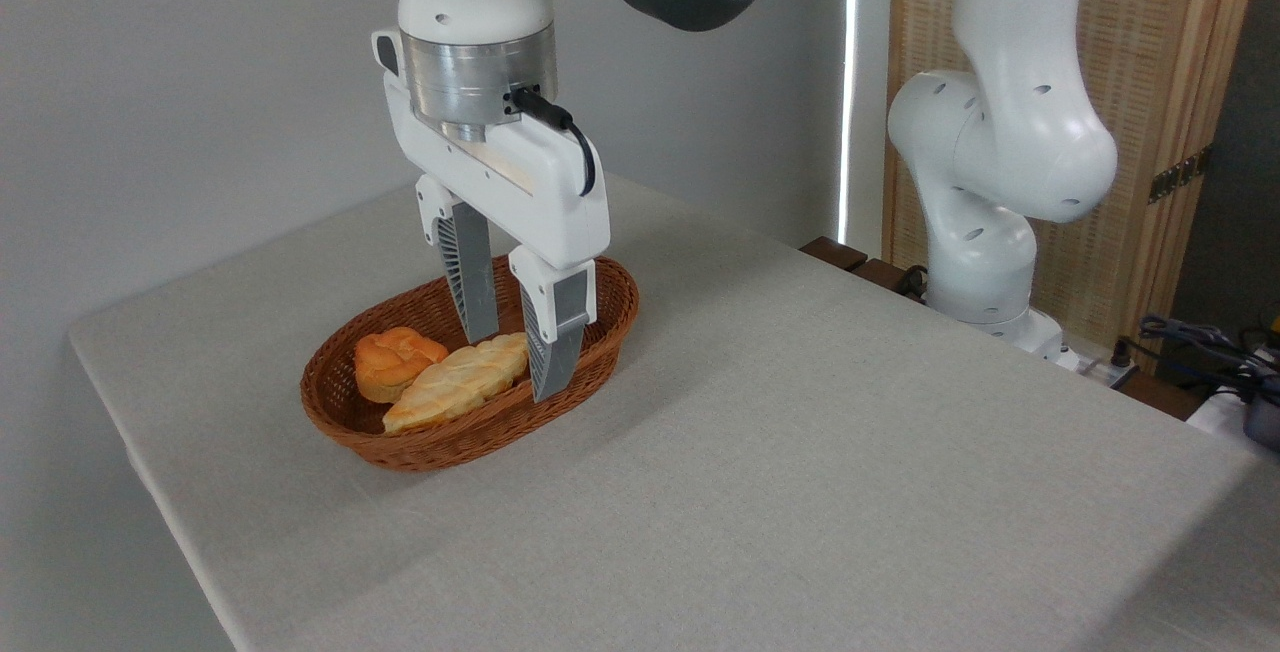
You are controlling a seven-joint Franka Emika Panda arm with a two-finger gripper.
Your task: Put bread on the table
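Two breads in basket [600, 327], tool [518, 362] spread above, no writing legible

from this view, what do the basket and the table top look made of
Basket: woven wicker or rattan, reddish-brown with a slight sheen; the ribbed weave shows along its wall. Table: covered in matte light grey-beige cloth, probably linen-like; fine woven grain, no gloss.

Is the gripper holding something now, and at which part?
Nothing is held. The gripper is open, its fingers above the basket, clear of the long loaf.
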